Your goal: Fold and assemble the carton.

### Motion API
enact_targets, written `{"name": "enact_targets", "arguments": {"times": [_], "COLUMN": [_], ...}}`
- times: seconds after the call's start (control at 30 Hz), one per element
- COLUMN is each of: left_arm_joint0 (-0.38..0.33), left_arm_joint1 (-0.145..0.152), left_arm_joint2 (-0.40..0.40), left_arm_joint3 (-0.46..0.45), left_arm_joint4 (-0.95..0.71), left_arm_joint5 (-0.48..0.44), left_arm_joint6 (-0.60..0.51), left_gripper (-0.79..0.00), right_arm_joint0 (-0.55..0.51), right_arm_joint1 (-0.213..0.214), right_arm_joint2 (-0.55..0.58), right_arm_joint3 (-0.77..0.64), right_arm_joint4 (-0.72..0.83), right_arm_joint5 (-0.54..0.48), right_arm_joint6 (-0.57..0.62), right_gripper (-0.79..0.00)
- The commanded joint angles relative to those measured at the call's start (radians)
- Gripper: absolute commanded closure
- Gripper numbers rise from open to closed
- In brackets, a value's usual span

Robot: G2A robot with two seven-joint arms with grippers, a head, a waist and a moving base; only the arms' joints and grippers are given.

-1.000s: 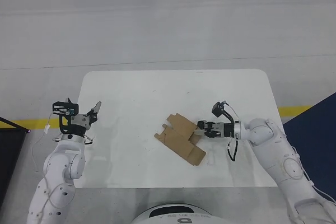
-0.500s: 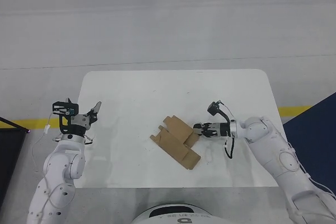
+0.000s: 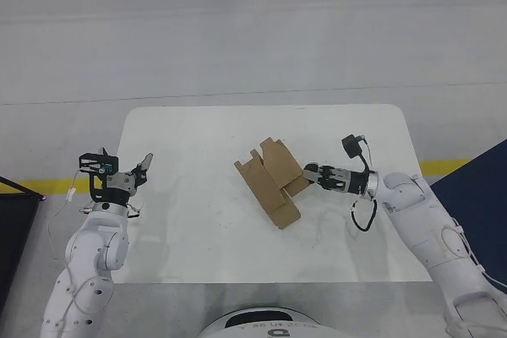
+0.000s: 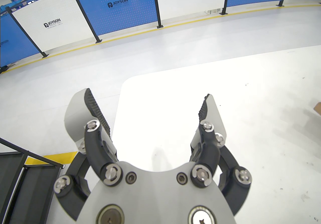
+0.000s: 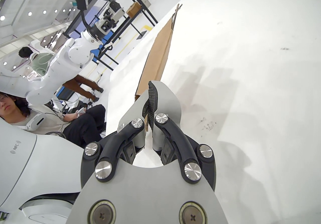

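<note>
A flat brown cardboard carton [image 3: 270, 182] is held up over the middle of the white table [image 3: 203, 245], its flaps spread toward the far side. My right gripper [image 3: 306, 175] is shut on the carton's right edge. In the right wrist view the carton [image 5: 158, 56] runs edge-on away from the pinching right gripper [image 5: 148, 100]. My left gripper [image 3: 140, 166] hangs over the table's left edge, well apart from the carton. The left wrist view shows the left gripper [image 4: 148, 107] open with nothing between its fingers.
A black rack [image 3: 4, 220] stands on the floor left of the table. A yellow floor line [image 3: 444, 166] passes under the table. In the left wrist view, blue and white partition panels [image 4: 140, 1] line the far side of the room.
My right gripper has drawn back to the right and away from me with the carton's edge in it. The carton has swung round and shifted farther from me. The left arm has kept still.
</note>
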Motion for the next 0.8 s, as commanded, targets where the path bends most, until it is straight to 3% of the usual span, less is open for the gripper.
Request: {"name": "enact_targets", "arguments": {"times": [0.0, 0.37, 0.43, 0.57, 0.67, 0.77], "left_arm_joint0": [0.0, 0.005, 0.038, 0.08, 0.064, 0.032], "left_arm_joint1": [0.0, 0.002, 0.009, 0.021, 0.024, 0.028], "left_arm_joint2": [0.0, 0.0, -0.008, -0.023, -0.027, -0.019], "left_arm_joint3": [0.0, -0.026, -0.062, -0.084, -0.048, -0.019], "left_arm_joint4": [0.0, 0.031, 0.093, -0.08, -0.343, -0.659], "left_arm_joint5": [0.0, -0.028, -0.102, -0.415, -0.55, -0.601], "left_arm_joint6": [0.0, 0.026, 0.049, -0.046, -0.2, -0.369], "left_gripper": [-0.785, -0.785, -0.785, -0.785, -0.785, -0.785], "right_arm_joint0": [-0.021, -0.037, -0.05, -0.052, -0.063, -0.069], "right_arm_joint1": [0.007, 0.012, 0.011, 0.017, 0.017, 0.015], "right_arm_joint2": [0.025, 0.042, 0.035, 0.042, 0.046, 0.044], "right_arm_joint3": [-0.042, -0.064, -0.079, -0.137, -0.184, -0.206], "right_arm_joint4": [-0.01, -0.026, 0.032, 0.106, 0.117, 0.13], "right_arm_joint5": [0.001, 0.003, 0.001, 0.001, 0.001, 0.001], "right_arm_joint6": [-0.026, -0.048, -0.065, -0.052, -0.067, -0.077], "right_gripper": [0.0, 0.0, 0.0, 0.0, 0.0, 0.0]}}
